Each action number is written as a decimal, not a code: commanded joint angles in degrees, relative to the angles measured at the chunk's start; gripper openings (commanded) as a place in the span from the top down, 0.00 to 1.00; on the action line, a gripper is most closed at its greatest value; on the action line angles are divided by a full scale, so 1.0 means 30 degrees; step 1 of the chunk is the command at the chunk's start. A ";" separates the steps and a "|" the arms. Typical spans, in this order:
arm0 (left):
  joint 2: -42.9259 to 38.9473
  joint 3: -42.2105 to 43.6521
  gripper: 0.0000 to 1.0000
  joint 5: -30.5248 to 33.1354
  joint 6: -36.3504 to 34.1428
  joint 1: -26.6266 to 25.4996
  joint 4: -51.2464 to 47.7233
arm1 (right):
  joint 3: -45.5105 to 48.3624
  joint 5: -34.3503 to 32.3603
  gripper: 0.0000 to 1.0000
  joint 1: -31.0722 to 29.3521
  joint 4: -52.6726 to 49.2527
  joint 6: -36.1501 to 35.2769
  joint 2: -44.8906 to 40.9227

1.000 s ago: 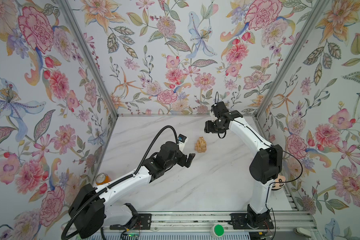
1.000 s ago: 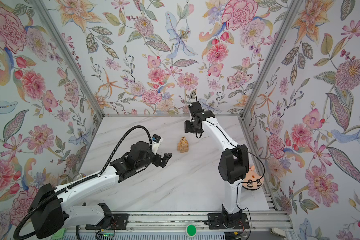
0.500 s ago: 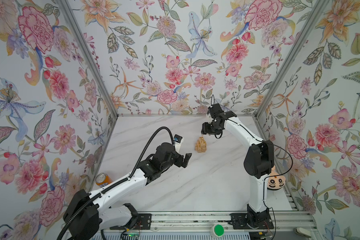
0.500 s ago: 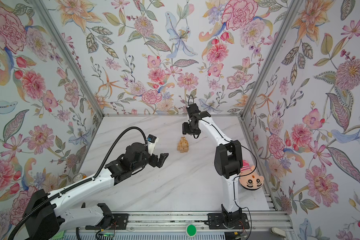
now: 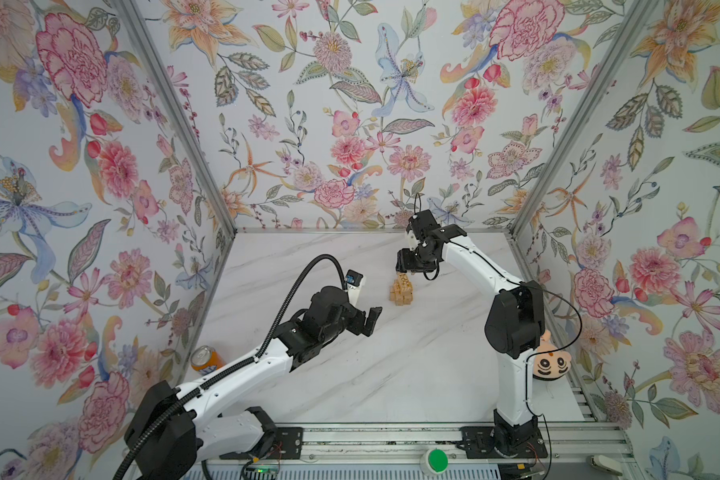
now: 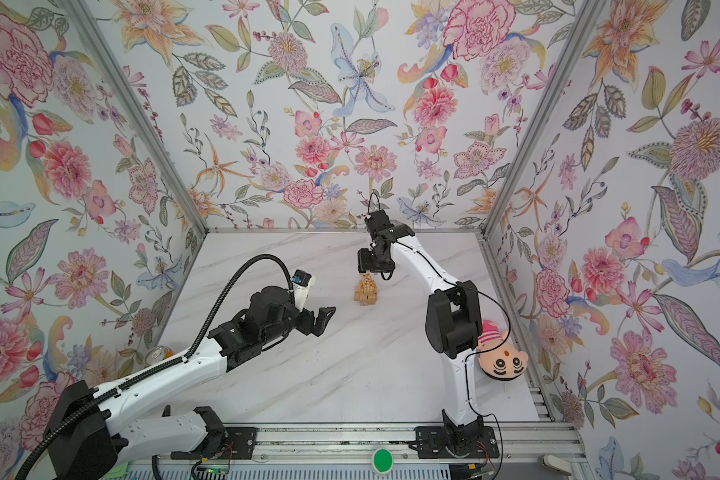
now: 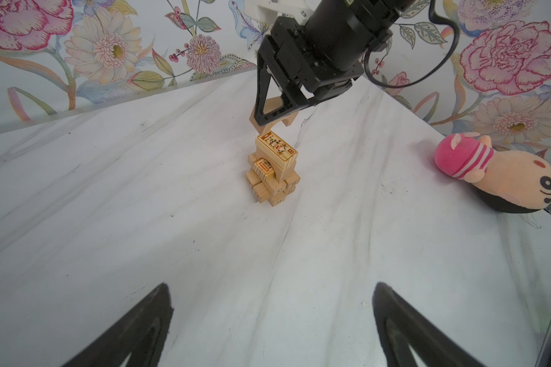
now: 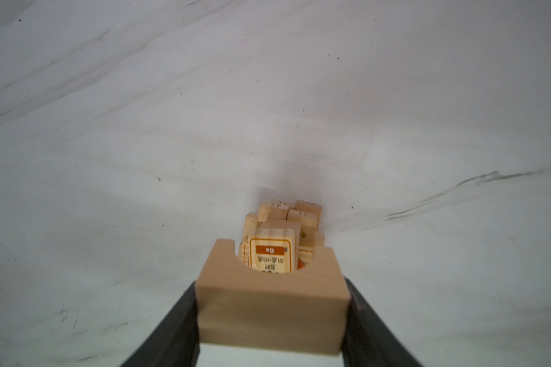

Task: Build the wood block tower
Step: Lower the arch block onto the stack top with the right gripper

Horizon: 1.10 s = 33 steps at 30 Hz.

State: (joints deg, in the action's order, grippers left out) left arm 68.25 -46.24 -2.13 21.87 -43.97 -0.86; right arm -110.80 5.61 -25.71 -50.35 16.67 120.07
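Left wrist view: right hand [image 7: 274, 119] pinches an arched wood block [image 8: 271, 305], tower [image 7: 272, 173] just beneath it; placing seems next, needing a level descent; left hand [image 7: 271, 290] spread, empty.

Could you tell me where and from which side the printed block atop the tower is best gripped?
Probably across its two long side faces, mid-length, straight down from above. The printed block lies flat, picture up, atop the tower, so those faces are bare and its underside is not. The right gripper, holding an arched block, hangs just over it.
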 commanded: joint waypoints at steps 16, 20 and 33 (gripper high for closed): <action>-0.0675 0.0412 0.01 0.0462 0.0267 0.0268 -0.0441 | 0.1188 -0.0081 0.52 -0.0333 -0.0343 -0.0382 0.0022; -0.0674 0.0470 0.01 0.0447 0.0269 0.0270 -0.0411 | 0.1203 -0.0031 0.52 -0.0329 -0.0343 -0.0370 0.0104; -0.0765 0.0702 0.01 0.0504 0.0238 0.0300 -0.0314 | 0.0952 -0.0113 0.51 -0.0408 -0.0541 -0.0292 0.0501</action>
State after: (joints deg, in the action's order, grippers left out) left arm 67.22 -44.95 -2.11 21.89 -43.86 -1.50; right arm -107.87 5.58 -26.57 -50.37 16.62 120.07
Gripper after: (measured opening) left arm 0.993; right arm 0.619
